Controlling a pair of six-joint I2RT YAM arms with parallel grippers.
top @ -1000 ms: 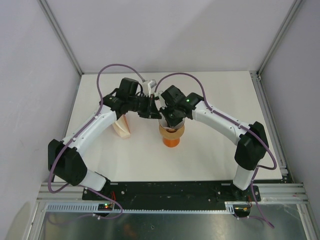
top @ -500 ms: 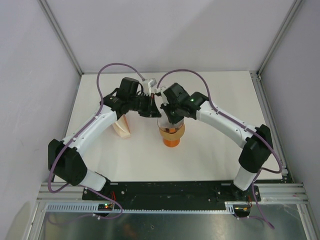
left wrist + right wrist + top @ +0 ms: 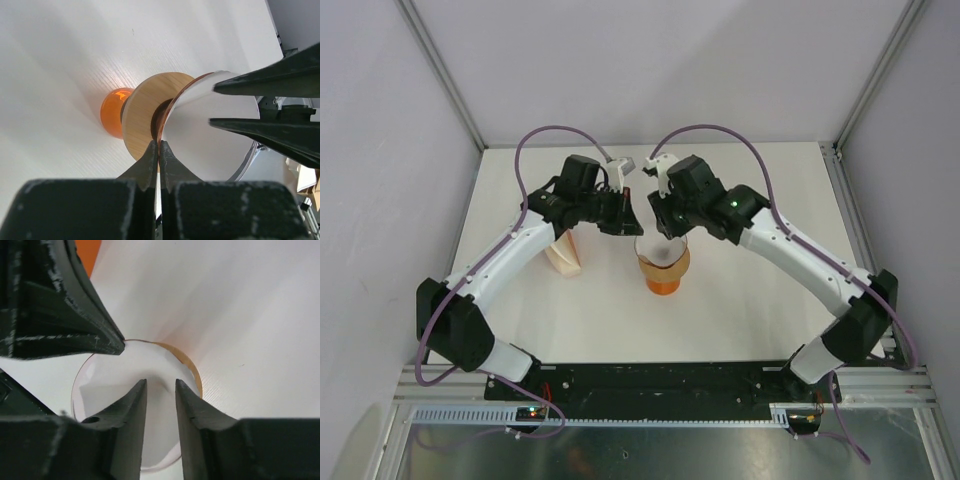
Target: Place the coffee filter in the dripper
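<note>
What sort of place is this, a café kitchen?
Probably a robotics test cell, not a café: two robot arms, a white table walled by plain panels, and a lone coffee dripper.

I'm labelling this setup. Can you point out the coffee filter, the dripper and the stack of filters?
coffee filter (image 3: 210,135): left wrist view, on its white inner face.
dripper (image 3: 169,104): left wrist view, on its pinkish rim edge.
stack of filters (image 3: 565,258): top view, on its cream side.
</note>
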